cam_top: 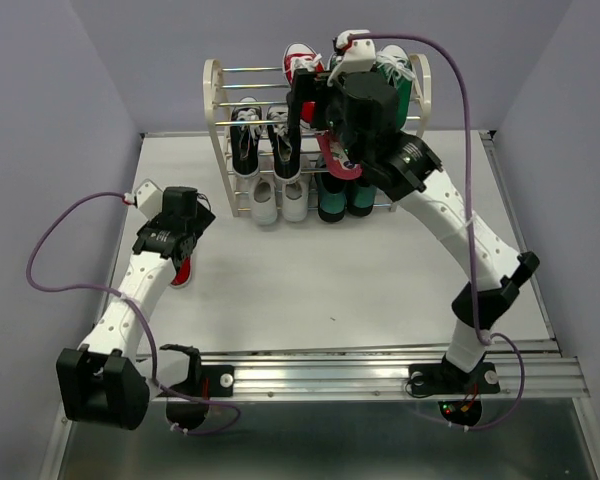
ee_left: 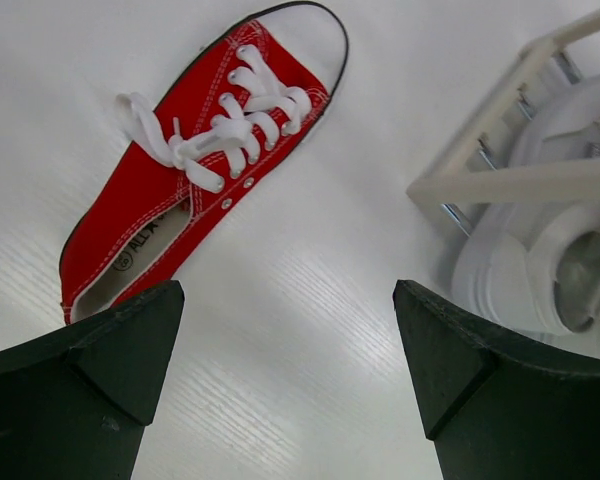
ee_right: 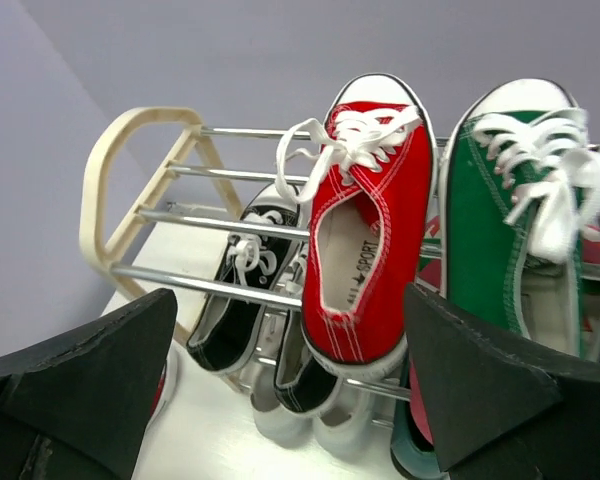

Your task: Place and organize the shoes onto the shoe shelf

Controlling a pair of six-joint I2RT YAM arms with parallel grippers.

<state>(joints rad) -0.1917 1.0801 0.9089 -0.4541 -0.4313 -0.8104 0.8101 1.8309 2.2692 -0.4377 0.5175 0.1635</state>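
Two-arm scene | cream-framed, silver-rod shoe shelf (ee_right: 145, 117) at far edge of white table (cam_top: 380, 270) | right gripper (ee_right: 290, 295) spread wide before top tier, red white-laced sneaker (ee_right: 365, 240) resting there | left gripper (ee_left: 288, 290) spread wide, empty, above second red sneaker (ee_left: 195, 170) on table | next: centre jaws across midfoot, descend straight

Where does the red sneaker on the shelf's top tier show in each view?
Top external: red sneaker at top centre, on the top rods, partly behind the right arm.
Left wrist: not in it; the loose red shoe there lies on the table.
Right wrist: centre, toe up, framed by the open right gripper.
Shared landmark: the shoe shelf's cream left side frame.
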